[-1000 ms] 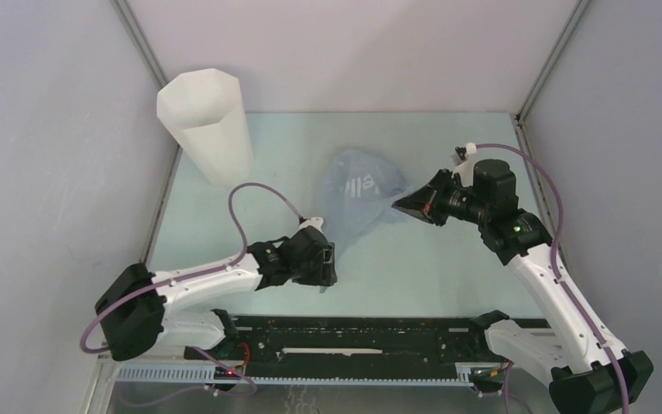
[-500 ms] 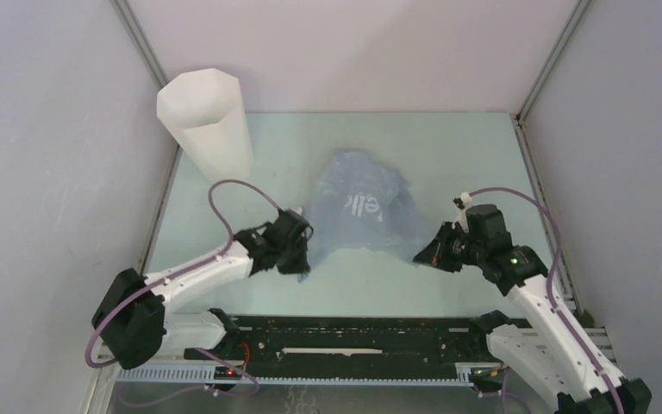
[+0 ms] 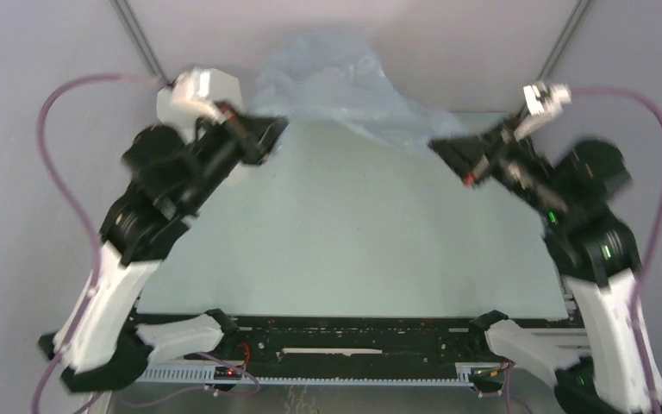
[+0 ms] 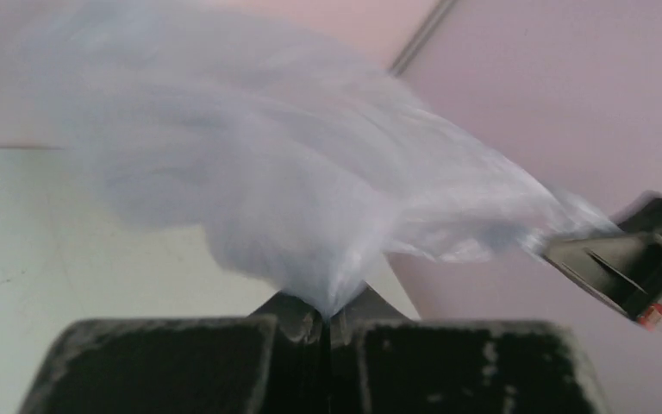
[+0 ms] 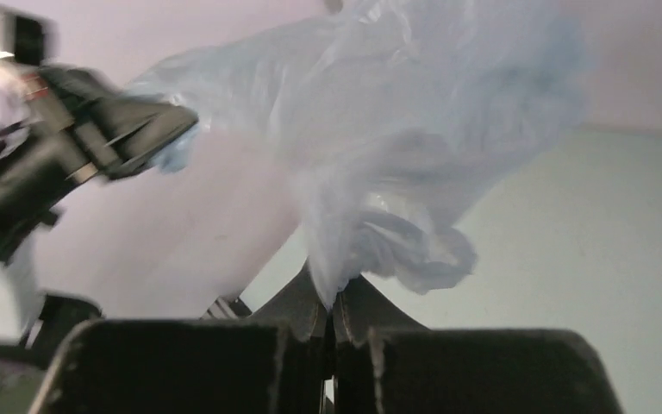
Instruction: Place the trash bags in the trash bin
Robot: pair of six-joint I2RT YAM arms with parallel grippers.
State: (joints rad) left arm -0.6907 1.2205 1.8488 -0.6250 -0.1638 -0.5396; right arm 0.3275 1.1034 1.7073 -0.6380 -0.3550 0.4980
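Observation:
The pale blue trash bag (image 3: pixel 336 82) hangs stretched in the air between both raised arms, high over the far part of the table. My left gripper (image 3: pixel 271 134) is shut on its left edge, and the plastic (image 4: pixel 250 181) billows straight out of the pinched jaws (image 4: pixel 326 315). My right gripper (image 3: pixel 442 147) is shut on the bag's right edge (image 5: pixel 396 129), with a bunched fold at the tips (image 5: pixel 334 302). The white trash bin (image 3: pixel 215 89) stands at the far left, mostly hidden behind the left arm.
Grey enclosure walls and metal corner posts (image 3: pixel 134 39) close in the table (image 3: pixel 353 233) on three sides. The black rail with the arm bases (image 3: pixel 353 341) runs along the near edge. Purple cables (image 3: pixel 60 155) loop beside both arms.
The left gripper closed on the bag's edge. Both arms then swung up and toward the far wall, lifting the bag off the table and spreading it between them.

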